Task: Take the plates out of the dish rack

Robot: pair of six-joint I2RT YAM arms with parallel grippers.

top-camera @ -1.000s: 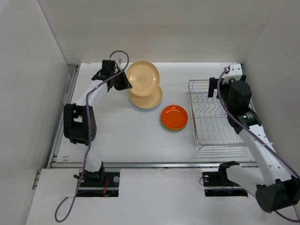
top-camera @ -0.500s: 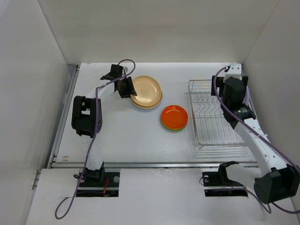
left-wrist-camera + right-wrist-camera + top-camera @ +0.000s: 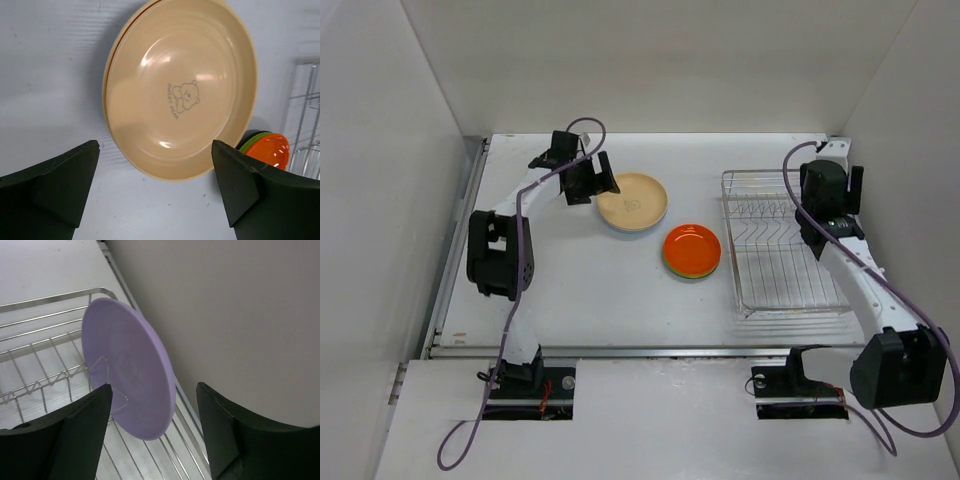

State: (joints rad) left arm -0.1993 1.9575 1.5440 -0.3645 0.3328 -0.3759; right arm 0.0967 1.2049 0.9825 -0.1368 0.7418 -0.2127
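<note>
Left fingers (image 3: 55, 185) spread wide, holding nothing, above stacked tan plates (image 3: 180, 90) lying well left of dish rack (image 3: 785, 255). Orange plate (image 3: 692, 248) sits on green plate (image 3: 250, 139), just left of rack, on bench (image 3: 580, 290). Right fingers (image 3: 70, 435) wide apart either side of lavender plate (image 3: 127, 367), upright at rack's far right corner; no contact seen.

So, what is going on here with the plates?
The dish rack is being unloaded. The left pincer is open over two tan plates stacked flat on the table. The right pincer is open at a lavender plate that stands on edge in the rack, not gripped yet. A small orange plate lies between stack and rack.
</note>
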